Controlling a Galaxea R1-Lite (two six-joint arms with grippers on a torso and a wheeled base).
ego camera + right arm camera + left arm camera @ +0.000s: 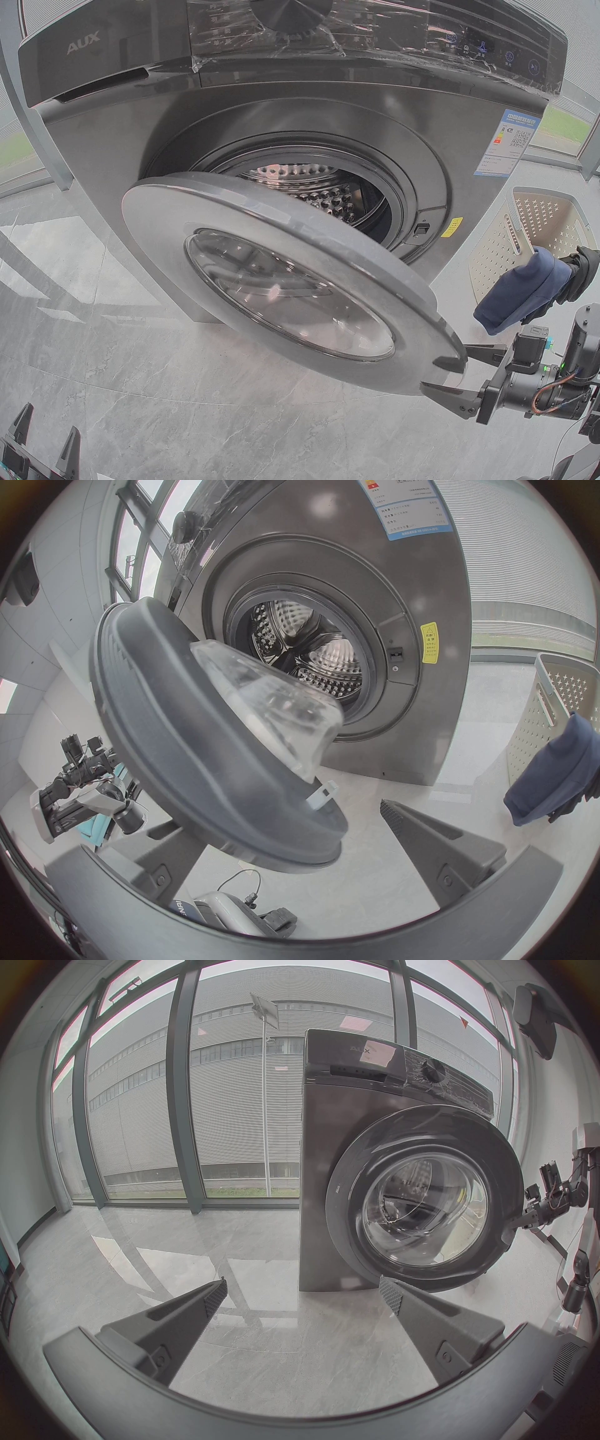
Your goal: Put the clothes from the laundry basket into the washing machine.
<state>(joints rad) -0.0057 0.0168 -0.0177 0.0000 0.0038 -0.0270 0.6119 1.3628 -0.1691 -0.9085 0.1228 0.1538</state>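
Grey tiled floor (187,387); washing machine (350,106) fills the upper frame, door (300,275) swung open, visible part of the drum (312,187) bare, so by my read nothing is loaded yet. Right tool (445,370) at lower right is spread wide with the door's rim between its jaws and no cloth in it; left tool (45,434) at lower left is also spread wide and empty. All clothes left to move: blue garment (522,290) hangs over the laundry basket (500,250) rim at the right edge, dark piece (581,272) just beside it.
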